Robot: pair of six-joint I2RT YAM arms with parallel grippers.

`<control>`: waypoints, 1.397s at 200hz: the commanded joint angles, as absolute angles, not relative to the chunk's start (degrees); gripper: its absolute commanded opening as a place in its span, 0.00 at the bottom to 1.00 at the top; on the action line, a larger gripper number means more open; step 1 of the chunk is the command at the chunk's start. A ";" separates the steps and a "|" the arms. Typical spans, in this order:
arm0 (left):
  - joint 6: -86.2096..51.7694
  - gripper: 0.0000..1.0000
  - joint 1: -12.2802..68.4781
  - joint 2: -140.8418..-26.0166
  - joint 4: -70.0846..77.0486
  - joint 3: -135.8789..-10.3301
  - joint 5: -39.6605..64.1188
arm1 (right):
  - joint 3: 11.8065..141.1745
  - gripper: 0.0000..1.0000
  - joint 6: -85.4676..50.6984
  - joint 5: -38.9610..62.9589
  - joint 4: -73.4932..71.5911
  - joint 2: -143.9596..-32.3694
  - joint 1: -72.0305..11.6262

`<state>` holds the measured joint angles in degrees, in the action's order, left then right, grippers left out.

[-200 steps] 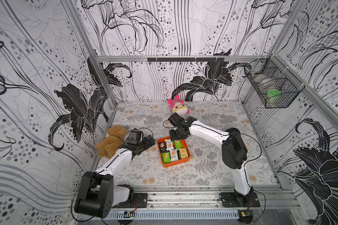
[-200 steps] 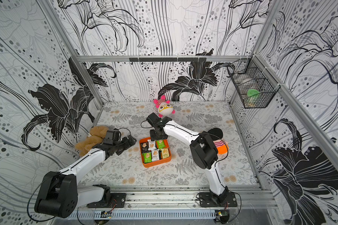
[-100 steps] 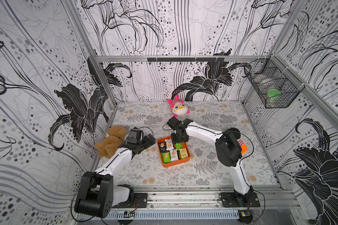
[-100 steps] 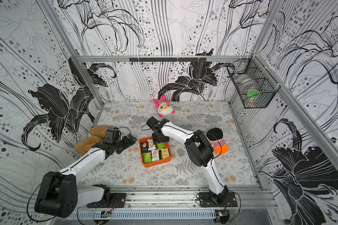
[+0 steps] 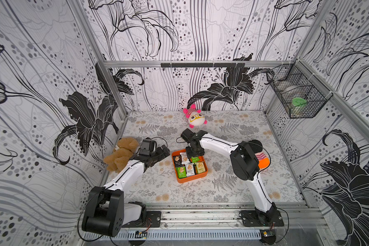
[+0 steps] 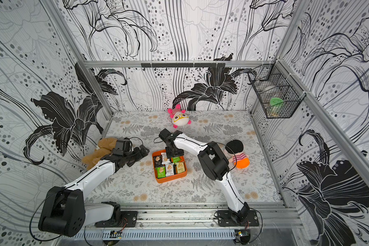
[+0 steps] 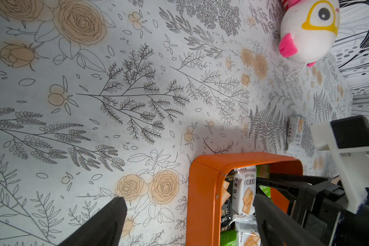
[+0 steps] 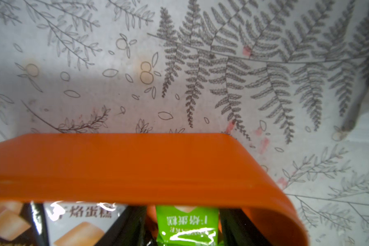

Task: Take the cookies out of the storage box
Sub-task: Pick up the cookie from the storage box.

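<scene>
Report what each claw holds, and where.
Left claw: nothing, open. Right claw straddles a green cookie packet across its width; a firm grip cannot be told.

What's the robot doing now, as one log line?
left end effector: open, beside box | right end effector: in box, astride green packet, grip unclear | outside box: white packet

Storage box [image 8: 136, 166]: smooth orange plastic, prob. Cookies [image 8: 186, 223]: glossy film wrappers. Table [image 7: 115, 85]: matt printed sheet.
</scene>
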<state>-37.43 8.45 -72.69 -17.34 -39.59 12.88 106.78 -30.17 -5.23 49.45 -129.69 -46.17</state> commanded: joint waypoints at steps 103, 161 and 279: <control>-36.11 0.97 8.08 -71.74 -17.32 -39.75 12.02 | 108.09 0.49 -29.34 -7.21 50.71 -130.75 -46.41; -35.78 0.97 8.11 -72.12 -18.36 -41.96 13.48 | 108.86 0.47 -30.47 -6.58 50.05 -126.05 -46.41; -34.98 0.97 12.32 -75.32 -19.45 -49.06 15.65 | 104.98 0.46 -33.75 -5.87 45.62 -115.80 -45.86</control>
<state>-35.75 10.94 -73.41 -20.60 -46.02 15.07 106.61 -32.56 -4.97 46.33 -119.52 -46.26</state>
